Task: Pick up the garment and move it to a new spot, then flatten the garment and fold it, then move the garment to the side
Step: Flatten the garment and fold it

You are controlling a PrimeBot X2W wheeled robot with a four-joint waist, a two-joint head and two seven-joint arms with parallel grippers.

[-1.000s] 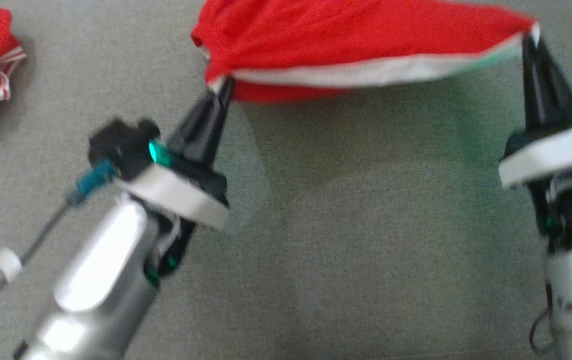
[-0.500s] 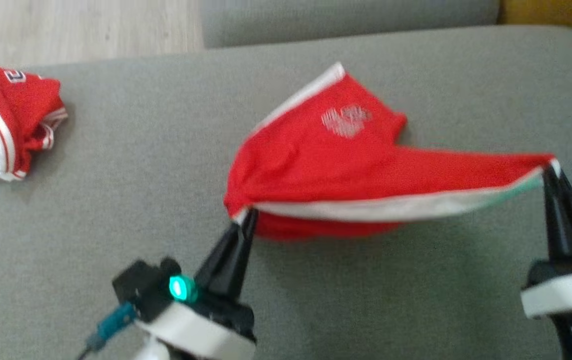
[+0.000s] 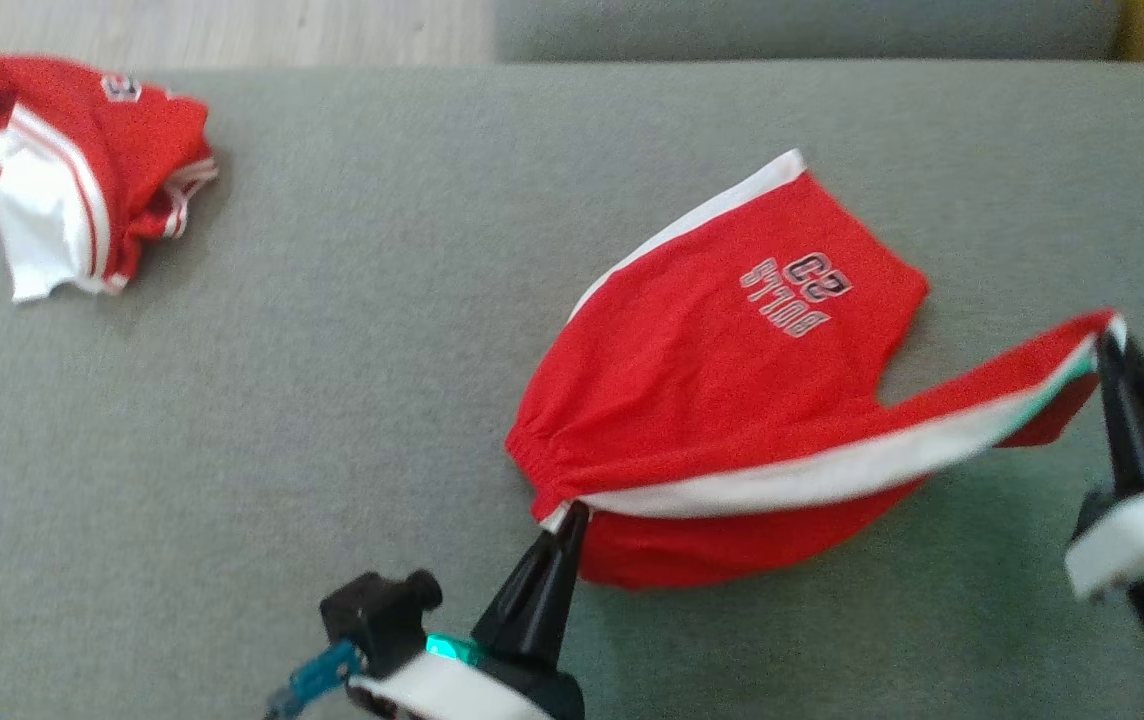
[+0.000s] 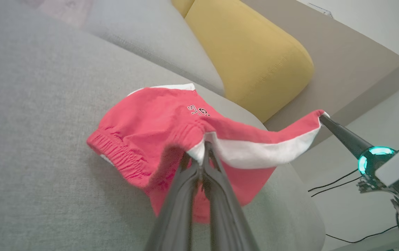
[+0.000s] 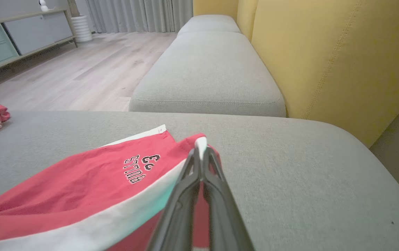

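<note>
Left tool (image 3: 575, 514) and right tool (image 3: 1107, 347) stayed clamped on the red shorts (image 3: 732, 380), whose far half had apparently settled onto the sofa (image 3: 332, 450), inviting flattening.

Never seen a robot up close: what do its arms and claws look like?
The left claw and right claw are each two long black fingers tapering to a point, above a white ring with a glowing green light. A blue cable plug sits by the left one.
</note>
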